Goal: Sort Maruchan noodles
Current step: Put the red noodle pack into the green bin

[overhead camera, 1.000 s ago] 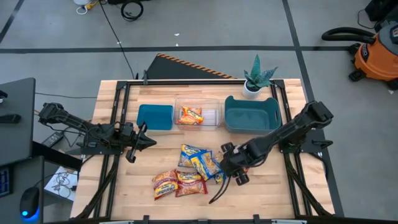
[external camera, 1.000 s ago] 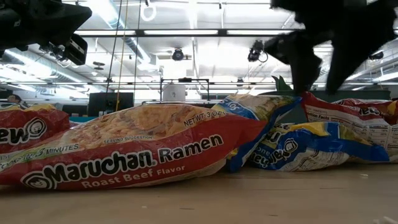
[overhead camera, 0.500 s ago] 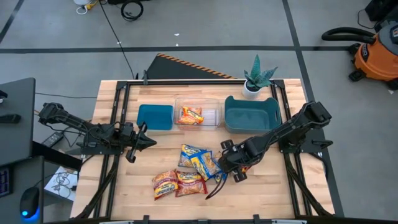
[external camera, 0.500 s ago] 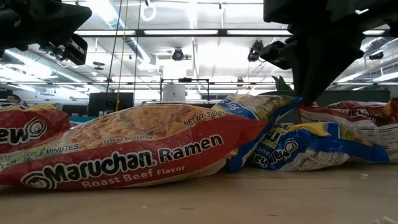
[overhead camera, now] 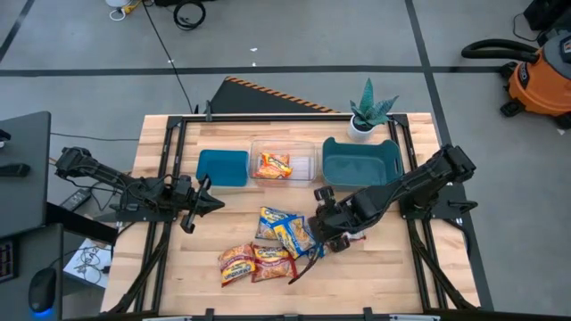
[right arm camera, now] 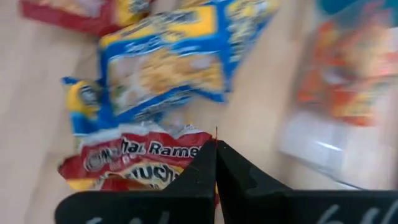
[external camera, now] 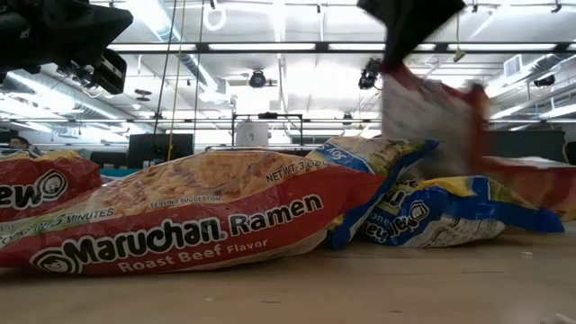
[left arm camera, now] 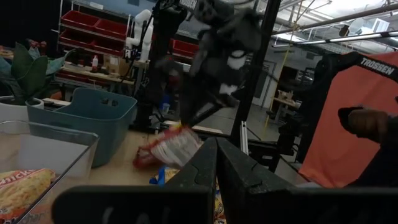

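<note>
Right gripper [right arm camera: 216, 142] is pinching a red Maruchan packet [right arm camera: 134, 163].
The packet is hanging below its fingers, blue-and-yellow packets [overhead camera: 284, 229] just beside; left gripper [overhead camera: 202, 201] is waiting, fingers together.

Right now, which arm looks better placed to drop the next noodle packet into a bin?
The right arm. Its fingers are shut on a red packet, lifted off the table beside the pile. The left gripper waits shut and empty, away from the packets.

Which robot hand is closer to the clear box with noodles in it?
The right. The right gripper is just in front of the clear box, toward its right side, holding a red noodle packet. The left gripper waits farther off, in front of the flat teal bin.
</note>
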